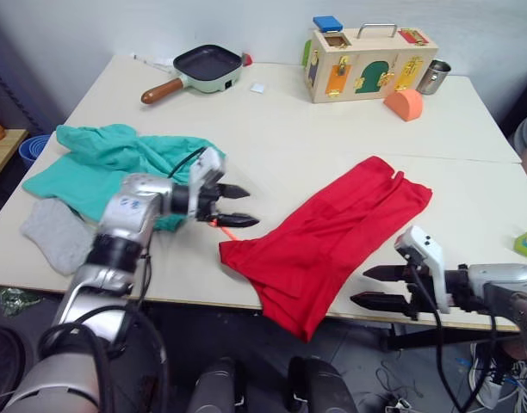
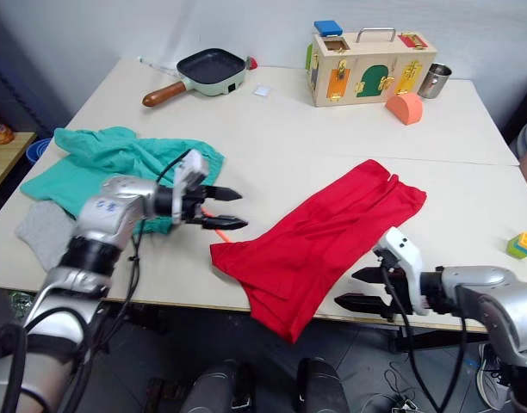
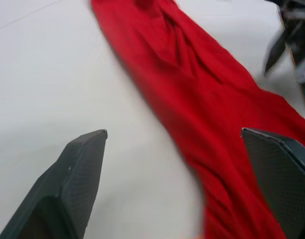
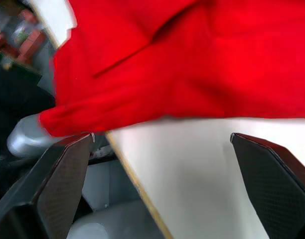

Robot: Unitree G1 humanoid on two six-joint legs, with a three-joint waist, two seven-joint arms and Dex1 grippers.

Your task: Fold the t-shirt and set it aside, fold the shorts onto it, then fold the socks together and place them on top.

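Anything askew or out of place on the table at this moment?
Yes: the t-shirt lies bunched in a diagonal strip, its near end drooping over the table front edge. The shorts are crumpled at the robot's left beside a sock.

T-shirt bright red, plain. Shorts teal-green. Sock heather grey. Table cream. Pan pale green, dark inside.

The red t-shirt lies rumpled in a long diagonal strip across the near right of the desk, its near end drooping over the front edge. Left of it, the teal-green shorts sit bunched in a loose heap. A grey sock lies flat at their near left, touching them.
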